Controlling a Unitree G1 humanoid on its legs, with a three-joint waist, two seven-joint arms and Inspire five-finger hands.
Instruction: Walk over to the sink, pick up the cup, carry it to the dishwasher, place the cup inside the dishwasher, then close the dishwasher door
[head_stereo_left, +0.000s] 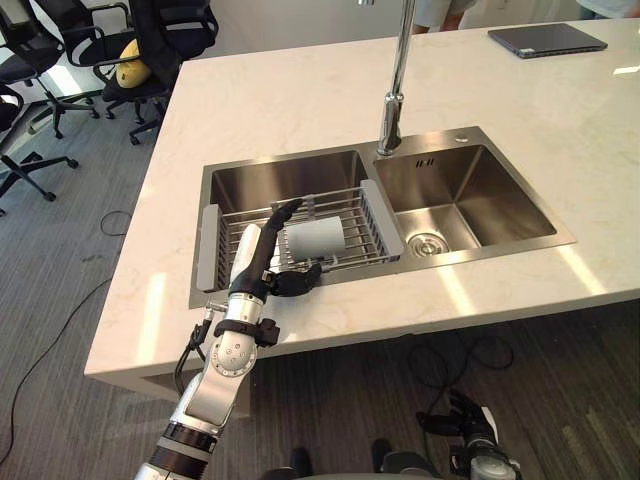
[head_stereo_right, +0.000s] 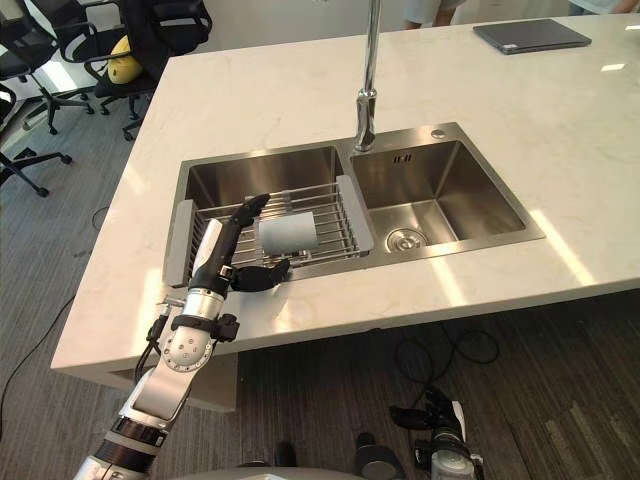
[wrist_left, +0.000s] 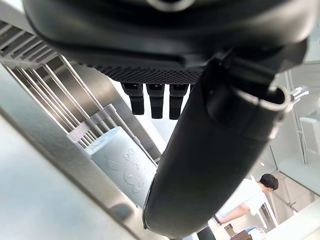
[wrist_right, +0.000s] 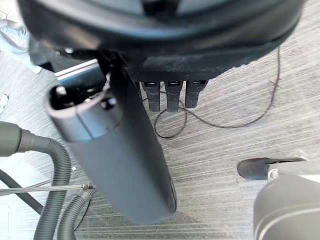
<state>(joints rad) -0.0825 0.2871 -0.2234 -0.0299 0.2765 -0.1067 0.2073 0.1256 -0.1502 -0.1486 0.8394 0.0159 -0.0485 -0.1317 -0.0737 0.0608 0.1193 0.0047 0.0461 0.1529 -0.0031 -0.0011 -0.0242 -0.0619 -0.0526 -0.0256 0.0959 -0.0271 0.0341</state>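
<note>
A pale grey cup (head_stereo_left: 315, 240) lies on its side in a wire dish rack (head_stereo_left: 372, 218) set across the left basin of the steel sink (head_stereo_left: 300, 175). My left hand (head_stereo_left: 260, 255) reaches over the counter's front edge into the rack, just left of the cup. It is open: its fingers (head_stereo_left: 288, 209) stretch straight over the wires beside the cup's end, and its thumb (head_stereo_left: 300, 281) sticks out in front of the cup. The left wrist view has the cup (wrist_left: 117, 162) past the thumb (wrist_left: 215, 150), apart from the fingers (wrist_left: 155, 100). My right hand (head_stereo_left: 468, 415) hangs open low above the floor.
A tall faucet (head_stereo_left: 397, 90) rises between the two basins; the right basin (head_stereo_left: 470, 195) has a drain. The pale stone counter (head_stereo_left: 300, 90) carries a closed laptop (head_stereo_left: 547, 39) at the far right. Office chairs (head_stereo_left: 110, 45) stand on the grey floor at the far left. A person (wrist_left: 242, 200) stands in the background.
</note>
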